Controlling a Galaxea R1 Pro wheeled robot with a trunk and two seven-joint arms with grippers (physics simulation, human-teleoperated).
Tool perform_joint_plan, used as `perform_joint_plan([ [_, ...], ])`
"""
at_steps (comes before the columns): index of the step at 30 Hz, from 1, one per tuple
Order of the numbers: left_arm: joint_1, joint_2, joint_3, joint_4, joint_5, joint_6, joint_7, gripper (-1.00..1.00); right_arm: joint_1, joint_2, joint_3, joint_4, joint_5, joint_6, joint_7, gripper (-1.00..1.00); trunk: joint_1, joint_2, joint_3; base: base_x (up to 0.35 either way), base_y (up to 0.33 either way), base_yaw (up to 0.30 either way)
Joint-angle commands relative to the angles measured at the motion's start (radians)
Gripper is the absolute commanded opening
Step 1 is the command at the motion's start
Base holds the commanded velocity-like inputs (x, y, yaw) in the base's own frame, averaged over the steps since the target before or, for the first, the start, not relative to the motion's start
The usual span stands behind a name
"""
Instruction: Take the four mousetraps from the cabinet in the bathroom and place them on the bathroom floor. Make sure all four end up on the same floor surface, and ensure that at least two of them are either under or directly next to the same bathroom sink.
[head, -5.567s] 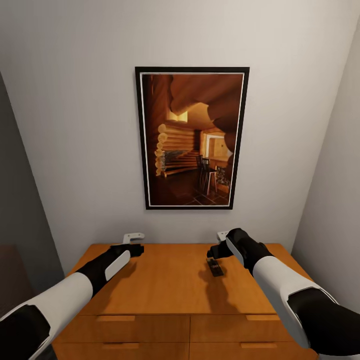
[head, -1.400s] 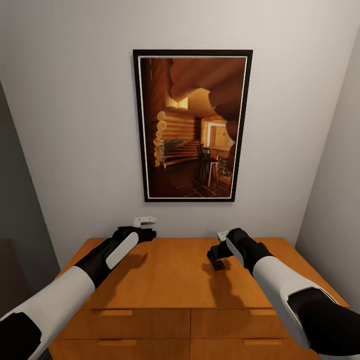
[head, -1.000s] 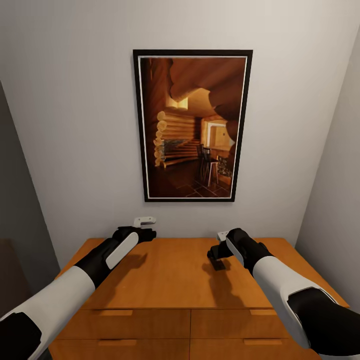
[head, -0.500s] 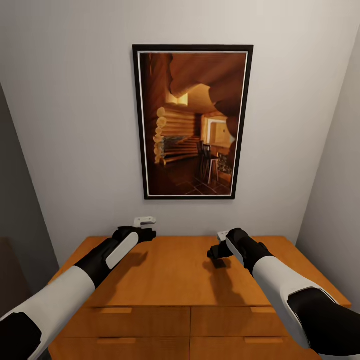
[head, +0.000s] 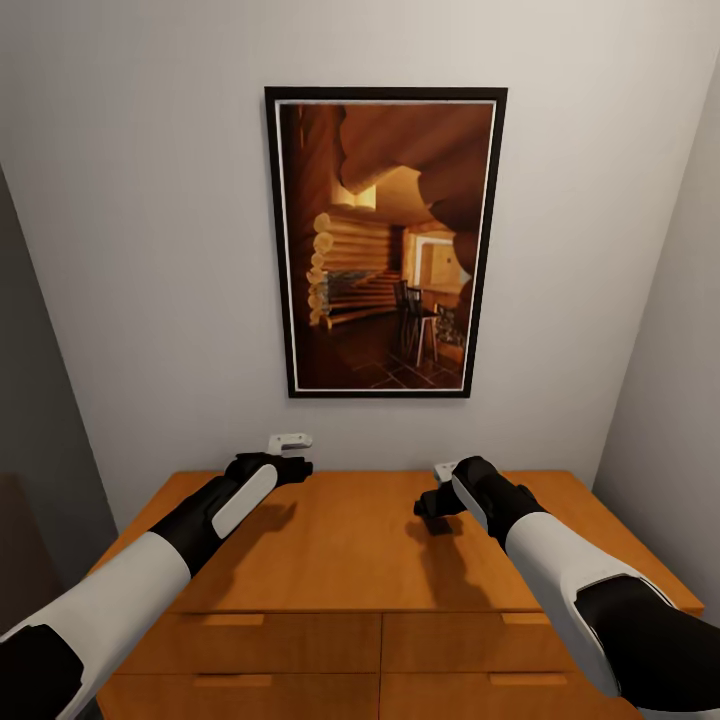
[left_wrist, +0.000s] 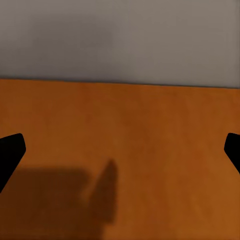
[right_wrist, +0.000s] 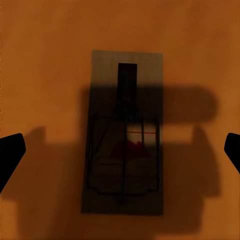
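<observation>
Both tools hover over the cabinet (head: 350, 560), seen from the head camera: the left tool (head: 298, 466) near the back left of its orange-brown top, the right tool (head: 430, 505) near the middle right, its dark body covering whatever lies beneath it, so from here I cannot tell how wide either stands. Behind them a framed picture (head: 386, 243) of a log-cabin interior hangs on the pale wall (head: 150, 250), and drawer fronts with wooden bar handles (head: 232, 622) run along the cabinet's front, cut off by the lower edge. From the left wrist camera, the left tool (left_wrist: 120, 150) stands wide open, one dark fingertip (left_wrist: 10, 152) at each side edge, with bare wood and the tool's shadow between them and the grey wall beyond; it holds nothing. From the right wrist camera, what the head camera conceals comes clear: a mousetrap (right_wrist: 125, 132) lies flat on the cabinet top, directly between the spread fingertips (right_wrist: 10, 155) of the right tool (right_wrist: 120, 150), which is wide open and apart from the board. The trap's tan board carries dark wire and a reddish bit, dimmed by the tool's shadow falling across it.
</observation>
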Motion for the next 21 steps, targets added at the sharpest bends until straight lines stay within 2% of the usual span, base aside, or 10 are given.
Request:
perform_joint_plan([
  [1, -0.001, 0.001, -0.005, -0.002, 0.01, 0.0, 0.01, 1.0, -0.001, -0.001, 0.008, -0.001, -0.009, 0.004, -0.002, 1.0, 0.004, -0.008, -0.005, 0.0, 0.0, 0.0],
  [8, -0.001, 0.0, -0.006, -0.002, 0.01, 0.0, 0.01, 1.0, -0.002, -0.001, 0.008, -0.001, -0.009, 0.004, 0.0, 1.0, 0.031, -0.057, -0.027, 0.0, 0.0, 0.0],
  [21, -0.001, -0.001, -0.006, -0.001, 0.009, 0.0, 0.01, 1.0, -0.001, -0.001, 0.008, -0.001, -0.011, 0.004, -0.001, 1.0, 0.031, -0.057, -0.027, 0.0, 0.0, 0.0],
])
